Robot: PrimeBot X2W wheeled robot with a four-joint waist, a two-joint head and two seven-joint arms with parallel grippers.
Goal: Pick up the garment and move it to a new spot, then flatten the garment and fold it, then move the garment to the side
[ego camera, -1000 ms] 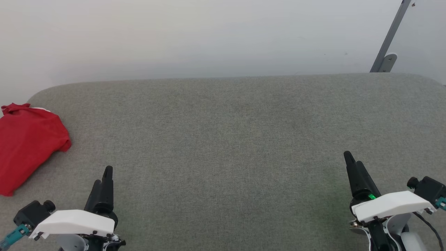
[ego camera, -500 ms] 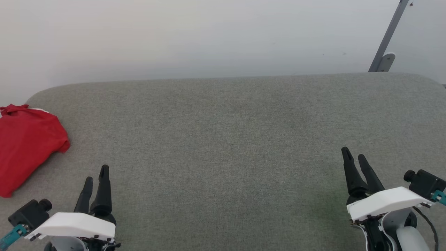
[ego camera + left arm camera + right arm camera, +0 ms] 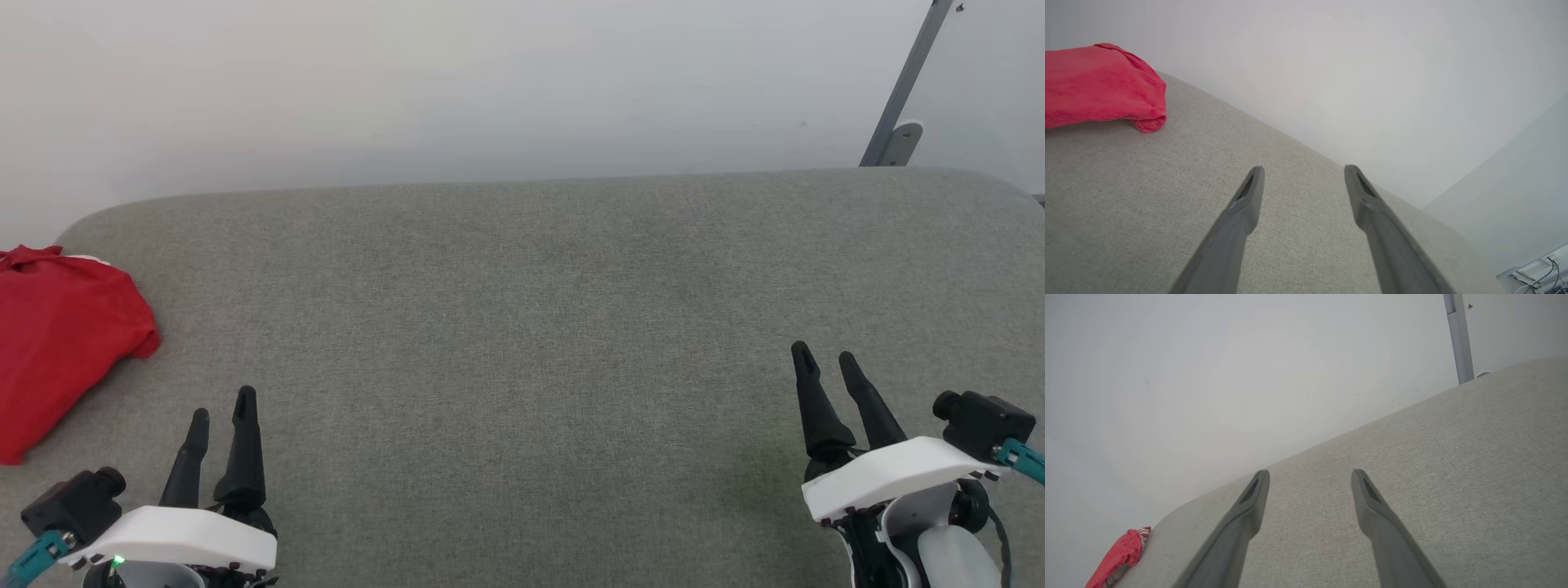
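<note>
The garment [image 3: 57,343] is a red bundle lying at the far left of the grey padded surface [image 3: 522,327], partly cut off by the head view's left edge. The left wrist view shows the garment [image 3: 1098,85] at its upper left, well away from the fingers. It is a small red heap [image 3: 1120,555] with a bit of white at the surface's far corner in the right wrist view. My left gripper [image 3: 222,406] [image 3: 1304,170] hovers open at the lower left, nothing between its fingers. At the lower right my right gripper [image 3: 823,355] [image 3: 1310,473] is open and empty too.
A pale wall [image 3: 490,82] rises behind the surface's far edge. A grey metal bar with a bracket [image 3: 898,98] leans at the upper right. The surface's far corners are rounded. Cables and a rack [image 3: 1535,277] lie on the floor beyond the surface.
Both grippers have turned, so each one's two fingers now show apart instead of overlapping. The right gripper has only turned in place. The garment lies as before.
</note>
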